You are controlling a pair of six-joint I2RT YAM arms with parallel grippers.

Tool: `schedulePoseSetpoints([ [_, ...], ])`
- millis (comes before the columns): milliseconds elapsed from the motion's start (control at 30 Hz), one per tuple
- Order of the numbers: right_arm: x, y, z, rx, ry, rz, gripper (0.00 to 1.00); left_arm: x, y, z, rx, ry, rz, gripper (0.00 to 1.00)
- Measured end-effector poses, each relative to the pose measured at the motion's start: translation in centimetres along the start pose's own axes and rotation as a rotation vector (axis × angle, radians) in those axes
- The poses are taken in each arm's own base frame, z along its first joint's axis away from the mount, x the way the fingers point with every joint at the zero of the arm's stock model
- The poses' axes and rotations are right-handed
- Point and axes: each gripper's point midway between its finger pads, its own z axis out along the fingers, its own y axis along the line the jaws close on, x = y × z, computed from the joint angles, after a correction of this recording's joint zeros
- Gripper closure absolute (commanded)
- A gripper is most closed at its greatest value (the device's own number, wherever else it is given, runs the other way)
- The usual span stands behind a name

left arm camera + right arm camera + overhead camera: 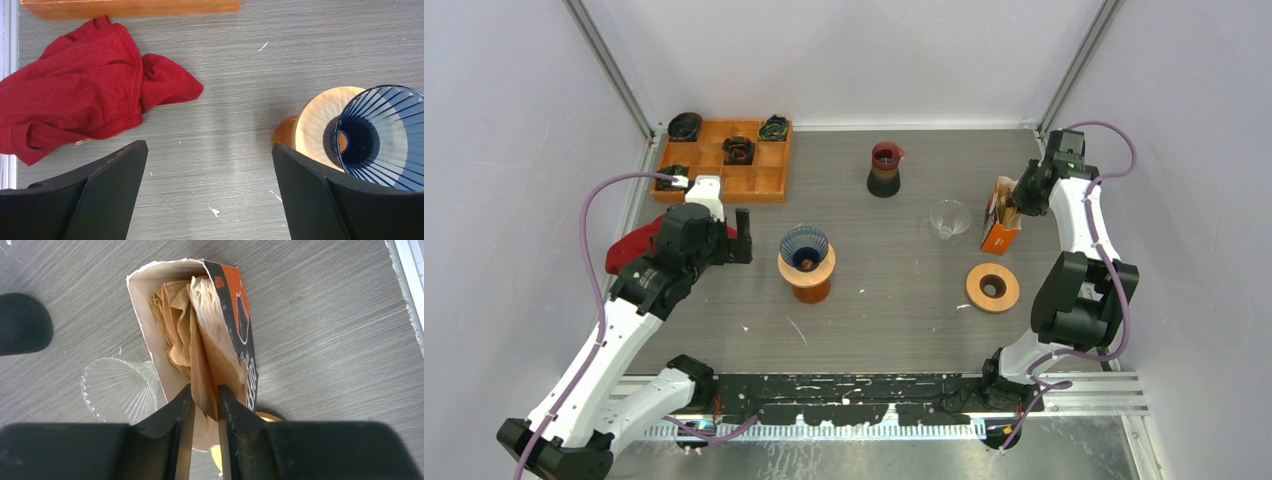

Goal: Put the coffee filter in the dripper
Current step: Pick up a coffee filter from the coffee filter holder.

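We're closing on a brown coffee filter (202, 365) with the narrowed right pincer (205, 405); it's sitting inside its orange box (245, 325), not lifted. The left pincer (209, 147) is hovering wide, empty, beside the filterless blue dripper (805, 246). Pulling, carrying and seating are remaining.

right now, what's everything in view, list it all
filter box: one, orange, far right
coffee filters: several, brown and white, in the box
blue dripper: one, on wooden stand, centre-left
clear dripper: one, left of box
wooden ring: one, tan, near right
carafe: one, dark, far centre
tray: one, orange, far left, dark items inside
cloth: one, red, left edge
left gripper: black, open, beside blue dripper
right gripper: black, closing on one coffee filter
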Motion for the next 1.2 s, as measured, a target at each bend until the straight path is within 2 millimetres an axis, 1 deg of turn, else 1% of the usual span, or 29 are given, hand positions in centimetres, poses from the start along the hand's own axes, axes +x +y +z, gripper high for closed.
schedulePoseSetpoints([
  [267,0.5,0.1,-0.3,0.009,0.021,-0.028,0.88,0.1,-0.1,0.1,0.007,0.006,0.001,0.01],
  [467,0.3,1.1,-0.3,-0.052,0.013,0.003,0.99,0.1,-0.2,0.1,0.01,0.007,0.001,0.01],
  [533,0.3,1.5,-0.5,-0.102,0.003,0.045,0.99,0.1,-0.2,0.1,0.011,0.007,0.001,0.01],
  [633,0.1,1.4,-0.8,-0.143,-0.013,0.102,0.99,0.1,-0.3,0.1,0.013,0.007,0.001,0.01],
  [767,-0.9,1.3,-1.6,-0.158,-0.055,0.13,0.99,0.1,-0.3,0.1,0.013,0.007,0.001,0.01],
  [1067,-2.6,1.7,-4.2,-0.154,-0.143,0.105,0.99,0.1,-0.3,0.1,0.014,0.007,0.001,0.01],
  [1133,-3.0,1.8,-5.0,-0.147,-0.169,0.095,0.99,0.1,-0.3,0.1,0.015,0.007,0.001,0.01],
  [1200,-3.7,2.2,-6.2,-0.144,-0.208,0.081,0.99,0.1,-0.4,0.1,0.019,0.008,0.001,0.01],
])
